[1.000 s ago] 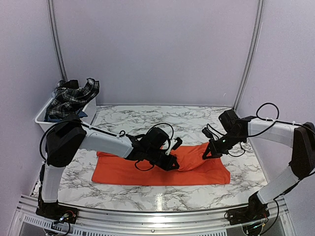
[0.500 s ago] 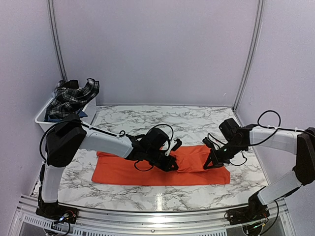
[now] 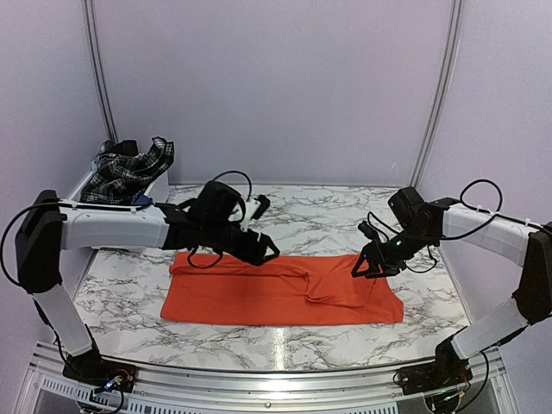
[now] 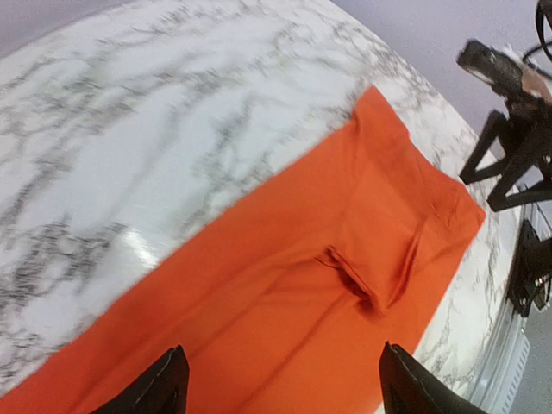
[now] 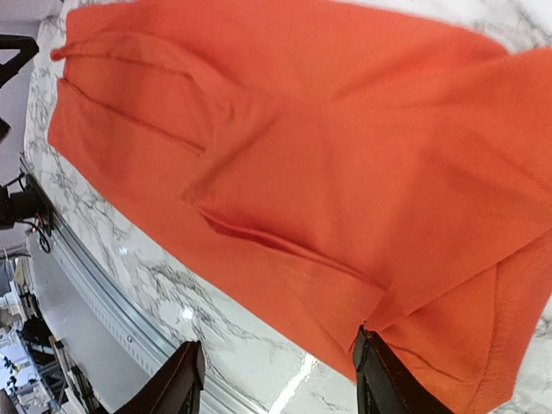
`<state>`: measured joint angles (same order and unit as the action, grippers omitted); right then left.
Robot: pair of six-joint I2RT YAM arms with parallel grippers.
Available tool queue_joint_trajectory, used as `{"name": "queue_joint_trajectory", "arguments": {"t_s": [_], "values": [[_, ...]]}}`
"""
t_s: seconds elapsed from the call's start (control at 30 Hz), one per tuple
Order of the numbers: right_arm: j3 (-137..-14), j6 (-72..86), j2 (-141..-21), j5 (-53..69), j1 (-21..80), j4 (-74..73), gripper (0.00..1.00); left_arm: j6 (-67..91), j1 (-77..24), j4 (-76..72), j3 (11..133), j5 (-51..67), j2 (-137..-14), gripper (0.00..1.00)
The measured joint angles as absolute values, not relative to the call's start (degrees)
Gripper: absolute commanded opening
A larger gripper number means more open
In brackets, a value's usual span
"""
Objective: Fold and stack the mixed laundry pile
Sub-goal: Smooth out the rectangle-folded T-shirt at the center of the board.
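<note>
The orange T-shirt [image 3: 285, 293] lies flat on the marble table as a long folded band, with a small crease near its right end [image 4: 362, 276]. My left gripper [image 3: 269, 251] hovers open above the band's far edge, nothing between its fingers [image 4: 285, 392]. My right gripper [image 3: 360, 267] is open over the shirt's right end, and in the right wrist view [image 5: 280, 379] one fingertip sits at the hem of the shirt [image 5: 302, 155]. The black-and-white plaid piece [image 3: 129, 172] and a dark blue piece [image 3: 138, 201] sit heaped in the bin.
A white plastic bin [image 3: 78, 203] stands at the back left corner against the wall. A metal rail [image 3: 276, 379] runs along the table's near edge. Pale walls close in the back and both sides.
Both grippers have opened and let go of the orange shirt. The left arm has drawn back to the left and rear. The right gripper has lifted slightly off the cloth.
</note>
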<state>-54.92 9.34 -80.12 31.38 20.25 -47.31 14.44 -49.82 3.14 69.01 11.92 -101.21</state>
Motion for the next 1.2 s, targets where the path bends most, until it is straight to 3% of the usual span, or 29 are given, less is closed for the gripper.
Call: {"name": "queue_joint_trajectory", "arguments": {"t_s": [0.23, 0.7, 0.93, 1.2], "values": [[-61.9, 11.6, -86.3, 32.5, 19.8, -43.1, 0.53, 14.3, -36.4, 6.7, 66.3, 9.8, -96.3, 0.65], [-87.9, 13.2, -113.9, 32.2, 32.2, -36.6, 0.49, 19.7, -25.3, 18.0, 62.8, 11.0, -97.5, 0.56], [-89.4, 11.7, -120.7, 30.4, 34.8, -37.5, 0.45, 19.4, -24.1, 22.8, 63.2, 10.4, -100.1, 0.55], [-89.2, 9.9, -121.3, 29.4, 36.5, -38.4, 0.36, 18.3, -24.1, 25.6, 63.5, 10.5, -100.8, 0.44]]}}
